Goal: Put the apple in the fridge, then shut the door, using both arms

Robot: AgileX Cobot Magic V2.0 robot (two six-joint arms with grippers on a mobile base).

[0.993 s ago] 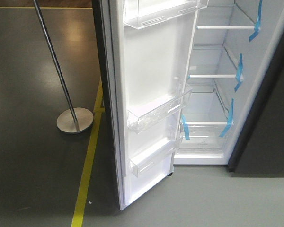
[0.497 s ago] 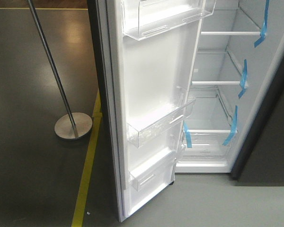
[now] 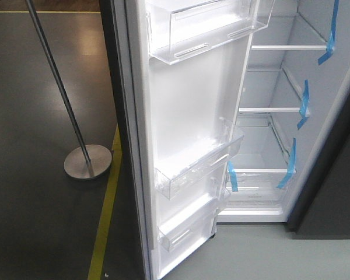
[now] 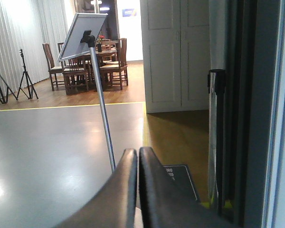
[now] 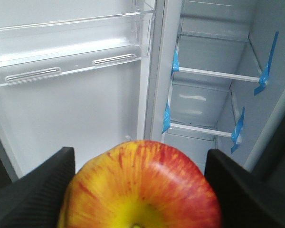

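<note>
You are carrying the round red-and-yellow apple (image 5: 140, 187) in the right tool (image 5: 140, 192). Its two black fingers (image 5: 33, 190) are pinching the fruit from 9 and 3 o'clock, with the stem dimple facing the wrist camera. The apple is hanging outside the tall dark grey fridge with the white interior (image 5: 213, 52) and is not yet over any shelf.

In the right wrist view, the open compartment is lying at about 1 o'clock of the apple. The tall white-lined door (image 5: 71, 104) and its clear plastic door bin (image 5: 71, 47) are filling 11 o'clock. So be steering toward 1 o'clock, passing clear of the door's inner edge and the bin corners.

Be aiming above the front lip of one of the glass shelves (image 5: 218, 73) marked with blue tape strips (image 5: 265, 71), then lowering. Be spreading the fingers only once the apple is resting on the glass. It is round and will likely roll, so be setting it well back from the shelf front.

The left tool (image 4: 137, 154) is pressed together on nothing. It appears to be waiting on the door's dark outer side, with the slim silver sign stand (image 4: 102, 118) at its 11 o'clock. Be holding it clear of the door until the apple is inside, and be minding that stand when the arm is reaching in to push.
</note>
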